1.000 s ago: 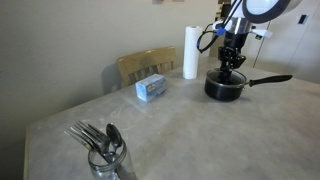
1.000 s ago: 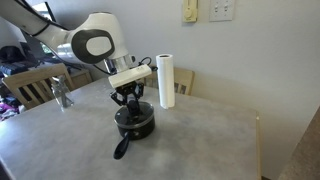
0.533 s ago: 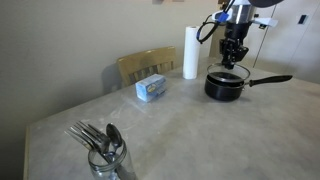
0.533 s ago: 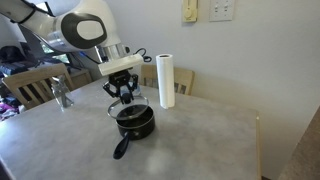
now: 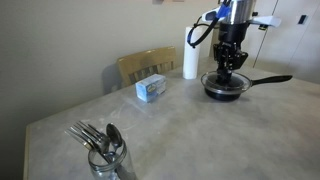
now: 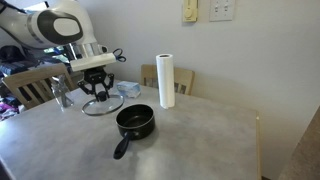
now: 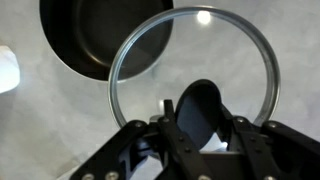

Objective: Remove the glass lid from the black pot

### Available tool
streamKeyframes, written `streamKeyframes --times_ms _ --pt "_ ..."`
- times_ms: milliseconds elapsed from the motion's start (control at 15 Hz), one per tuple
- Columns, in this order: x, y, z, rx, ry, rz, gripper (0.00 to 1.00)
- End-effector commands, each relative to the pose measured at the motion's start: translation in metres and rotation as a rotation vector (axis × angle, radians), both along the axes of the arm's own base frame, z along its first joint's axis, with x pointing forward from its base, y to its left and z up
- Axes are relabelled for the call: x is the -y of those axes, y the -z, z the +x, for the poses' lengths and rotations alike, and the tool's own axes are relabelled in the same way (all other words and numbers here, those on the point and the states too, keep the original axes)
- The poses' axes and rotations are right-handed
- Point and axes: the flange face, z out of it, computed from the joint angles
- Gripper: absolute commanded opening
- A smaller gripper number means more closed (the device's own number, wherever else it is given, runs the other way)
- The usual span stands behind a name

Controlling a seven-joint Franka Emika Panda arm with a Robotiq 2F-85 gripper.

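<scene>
My gripper (image 6: pixel 97 88) is shut on the black knob of the glass lid (image 6: pixel 97 106) and holds it well above the table, to the side of the black pot (image 6: pixel 135 122). The pot stands open, its long handle pointing to the table's front edge. In the wrist view the gripper (image 7: pixel 200 115) clamps the knob, the lid's metal rim (image 7: pixel 190 12) rings it, and the open pot (image 7: pixel 95 35) lies at the upper left, partly under the lid's edge. In an exterior view the gripper (image 5: pixel 229 60) holds the lid (image 5: pixel 221 79) in line with the pot (image 5: pixel 268 79).
A white paper towel roll (image 6: pixel 166 80) stands behind the pot, also in an exterior view (image 5: pixel 190 52). A blue box (image 5: pixel 151 88), a glass of spoons (image 5: pixel 105 152) near the table edge and a wooden chair (image 5: pixel 145 64) behind the table.
The gripper has lifted the lid off the pot and carried it sideways, away from the pot and a little upward. The pot now stands open and has not moved.
</scene>
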Motion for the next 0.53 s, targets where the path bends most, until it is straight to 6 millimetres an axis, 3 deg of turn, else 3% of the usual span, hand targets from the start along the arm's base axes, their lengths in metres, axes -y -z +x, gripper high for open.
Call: streamKeyframes --times_ms 0,200,467 --pt "-0.047 0.008 -0.030 -0.010 -0.024 0.012 0.16" --pt "-0.090 0.033 -0.041 -0.009 0.024 0.054 0.16" --pt "-0.130 0.062 -0.053 0.009 0.130 0.130 0.16"
